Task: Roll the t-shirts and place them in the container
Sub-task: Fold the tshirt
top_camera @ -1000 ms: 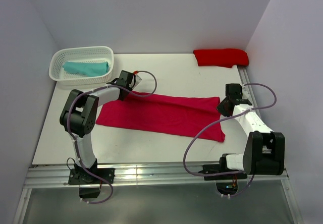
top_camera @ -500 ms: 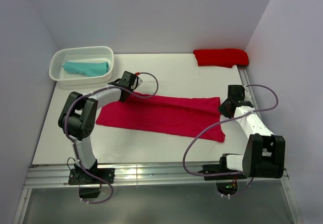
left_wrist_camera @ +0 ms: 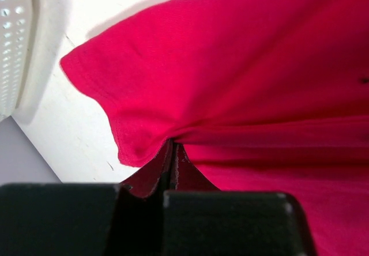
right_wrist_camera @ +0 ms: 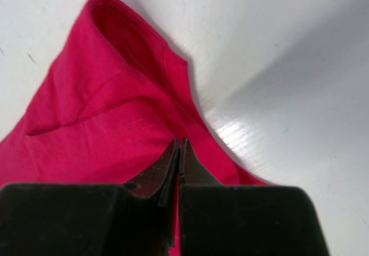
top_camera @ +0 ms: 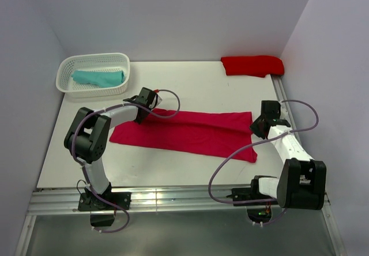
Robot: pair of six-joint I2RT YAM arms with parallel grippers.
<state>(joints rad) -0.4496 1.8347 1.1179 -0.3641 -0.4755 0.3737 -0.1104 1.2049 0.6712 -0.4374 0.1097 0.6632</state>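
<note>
A raspberry-crimson t-shirt (top_camera: 190,132) lies as a long flat band across the middle of the table. My left gripper (top_camera: 140,113) is shut on its far left corner (left_wrist_camera: 115,94), and the cloth folds run into the closed tips (left_wrist_camera: 173,147). At the far right corner (right_wrist_camera: 115,112), my right gripper (top_camera: 258,127) is shut too, its tips (right_wrist_camera: 180,145) pinching the hem. A brighter scarlet t-shirt (top_camera: 252,65) lies bundled at the back right. The teal t-shirt (top_camera: 99,78) lies rolled inside the basket.
A white lattice basket (top_camera: 92,58) stands at the back left, its wall (left_wrist_camera: 11,37) close to the left gripper. Grey walls close in the table on three sides. A metal rail (top_camera: 173,198) runs along the near edge between the arm bases.
Both grippers have shifted slightly toward the near edge, staying shut. The crimson t-shirt's far corners have moved a little with them.
</note>
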